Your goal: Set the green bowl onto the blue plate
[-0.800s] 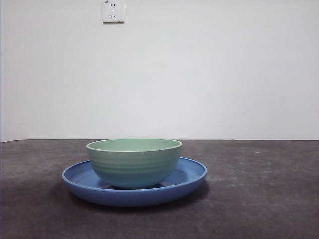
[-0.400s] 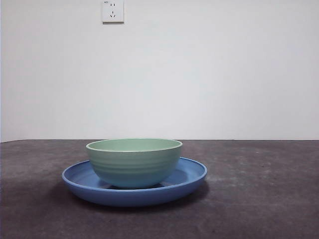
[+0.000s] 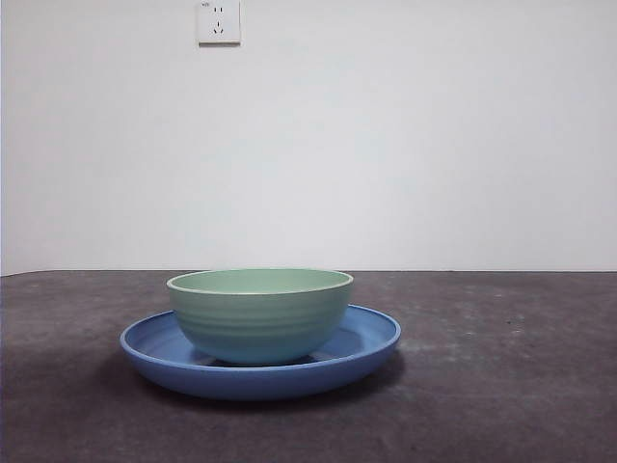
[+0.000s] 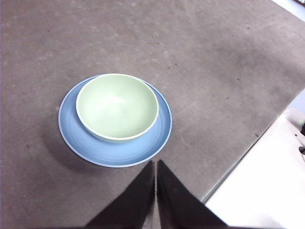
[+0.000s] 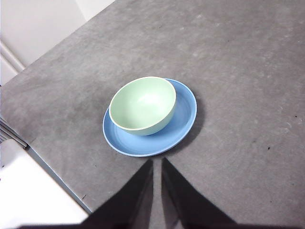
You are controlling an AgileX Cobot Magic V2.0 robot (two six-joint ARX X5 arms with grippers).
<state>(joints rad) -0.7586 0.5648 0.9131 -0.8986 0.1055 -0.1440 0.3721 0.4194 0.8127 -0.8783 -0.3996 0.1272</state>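
Partly hidden beneath the upright green bowl (image 3: 260, 313) lies the blue plate (image 3: 362, 342).

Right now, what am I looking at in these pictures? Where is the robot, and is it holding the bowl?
These are three photos of one table, taken by a robot with two arms. One camera sits low at the table's edge and looks across it. The other two ride on the arms and look down. The black wedges at the bottom of those are the robot's hands: the left hand and the right hand, both nearly closed and holding nothing. On the dark grey table sits a blue plate, and a green bowl stands upright on it, a bit off centre. High on the wall is a white socket.
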